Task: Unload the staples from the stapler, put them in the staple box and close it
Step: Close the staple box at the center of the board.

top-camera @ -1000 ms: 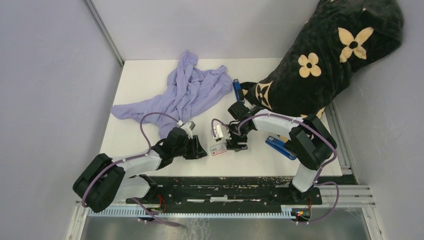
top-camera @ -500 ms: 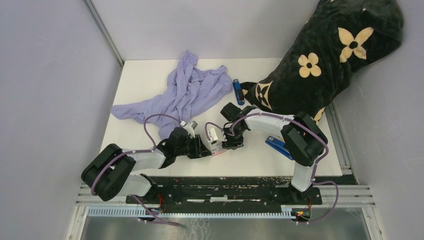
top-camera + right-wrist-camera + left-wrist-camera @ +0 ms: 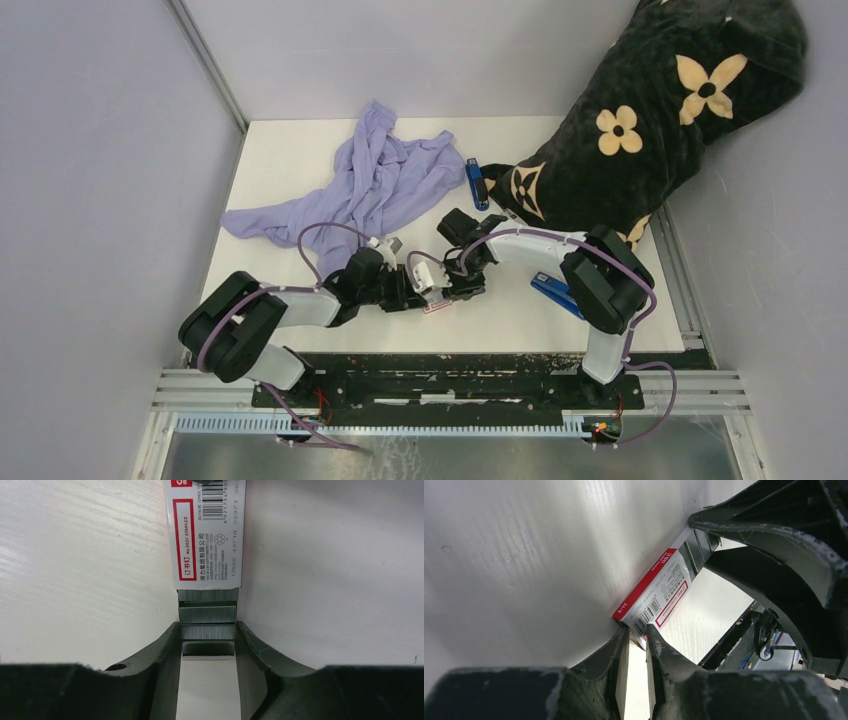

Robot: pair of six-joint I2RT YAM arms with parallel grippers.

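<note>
Two grippers, one tiny target, both low over the near middle of the white table (image 3: pixel 290 150). Your right gripper (image 3: pixel 207 630) has its fingers pressed in on the silver-grey metal staples (image 3: pixel 207 612), a stepped stack of strips poking out of the open end of the small red-and-white cardboard box (image 3: pixel 207 535). Your left gripper (image 3: pixel 636 636) sits at the other end, fingers nearly together and pinching that box by its barcode corner. The box lies flat on the table, and from the top camera you only catch a sliver of it between the two black grippers.

Off to the far side, a blue plastic stapler (image 3: pixel 477 182) lies just beside the black fleece blanket with tan flowers (image 3: pixel 640 110). A second blue stapler (image 3: pixel 555 293) peeks out from under your right arm. The crumpled lilac cloth (image 3: pixel 360 190) is spread far left, well apart from the box.
</note>
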